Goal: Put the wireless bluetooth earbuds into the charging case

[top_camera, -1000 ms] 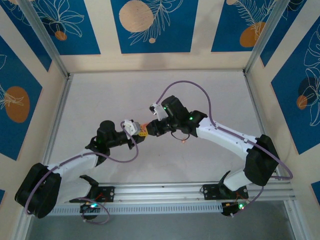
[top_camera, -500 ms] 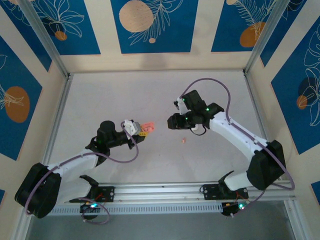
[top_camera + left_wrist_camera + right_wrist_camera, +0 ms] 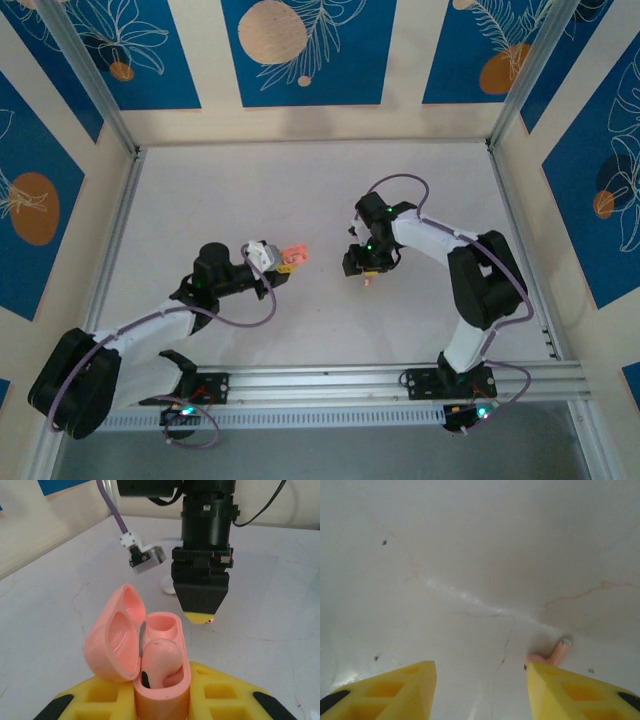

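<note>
Your pale tabletop (image 3: 250, 190) carries both arms: the left arm (image 3: 150, 325) reaches in from the near left corner, and the right arm (image 3: 430, 240) folds back toward the middle. Your left fingers (image 3: 95, 697) are clamped on the base of the charging case (image 3: 162, 690), holding it upright with its lid swung open to one side. Your right fingers (image 3: 405, 685) stand apart, pointing down close over the tabletop. One earbud (image 3: 161, 656) sits in the case's near socket, and the far socket is vacant. The other earbud (image 3: 555, 654) lies on the tabletop, right against one yellow fingertip of your right fingers.
</note>
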Available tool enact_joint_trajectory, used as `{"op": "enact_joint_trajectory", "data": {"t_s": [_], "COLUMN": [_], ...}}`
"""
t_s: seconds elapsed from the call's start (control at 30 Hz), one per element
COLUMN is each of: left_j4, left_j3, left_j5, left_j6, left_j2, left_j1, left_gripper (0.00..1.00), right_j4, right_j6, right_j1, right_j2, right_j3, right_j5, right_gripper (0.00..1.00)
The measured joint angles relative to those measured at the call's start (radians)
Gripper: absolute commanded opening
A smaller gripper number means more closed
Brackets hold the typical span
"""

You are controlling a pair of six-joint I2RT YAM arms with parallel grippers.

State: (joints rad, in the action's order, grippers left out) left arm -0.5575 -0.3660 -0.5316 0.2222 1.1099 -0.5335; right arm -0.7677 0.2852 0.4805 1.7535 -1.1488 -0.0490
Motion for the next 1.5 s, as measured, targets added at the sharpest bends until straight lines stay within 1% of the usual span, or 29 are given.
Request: {"op": "enact_joint_trajectory", "data": {"t_s": [0.27,0.6,0.73,0.87,0.93,1.1,1.27,1.33,1.43,1.5], "left_j4": [0.023,0.024,0.024,0.024,0.024,0.024,0.024,0.024,0.025,0.025], "left_j3": [0.001,0.001,0.001,0.001,0.002,0.002,0.002,0.002,0.002,0.002], "left_j5": [0.014,0.017,0.017,0.017,0.017,0.017,0.017,0.017,0.017,0.017], "left_j6": [0.021,0.024,0.024,0.024,0.024,0.024,0.023,0.023,0.024,0.024], "left_j2": [-0.016,-0.009,-0.008,-0.008,-0.008,-0.008,-0.008,-0.008,-0.008,-0.008], "left_j1": [-0.001,-0.002,-0.002,-0.002,-0.002,-0.002,-0.002,-0.002,-0.002,-0.002], "left_gripper": [0.22,0.22,0.22,0.22,0.22,0.22,0.22,0.22,0.22,0.22], "right_j4": [0.021,-0.063,-0.084,-0.109,-0.122,-0.148,-0.146,-0.146,-0.15,-0.151], "right_j6": [-0.038,-0.047,-0.046,-0.042,-0.04,-0.032,-0.031,-0.031,-0.031,-0.031], "right_j1": [-0.006,-0.006,-0.006,-0.006,-0.006,-0.002,0.003,0.005,0.016,0.032], "right_j2": [0.109,0.108,0.106,0.1,0.1,0.1,0.1,0.1,0.1,0.1], "right_j3": [-0.046,-0.046,-0.039,-0.029,-0.025,-0.025,-0.026,-0.029,-0.045,-0.058], "right_j5": [-0.018,0.048,0.05,0.045,0.044,0.043,0.045,0.047,0.051,0.062], "right_gripper": [0.54,0.55,0.53,0.49,0.46,0.36,0.3,0.3,0.34,0.35]}}
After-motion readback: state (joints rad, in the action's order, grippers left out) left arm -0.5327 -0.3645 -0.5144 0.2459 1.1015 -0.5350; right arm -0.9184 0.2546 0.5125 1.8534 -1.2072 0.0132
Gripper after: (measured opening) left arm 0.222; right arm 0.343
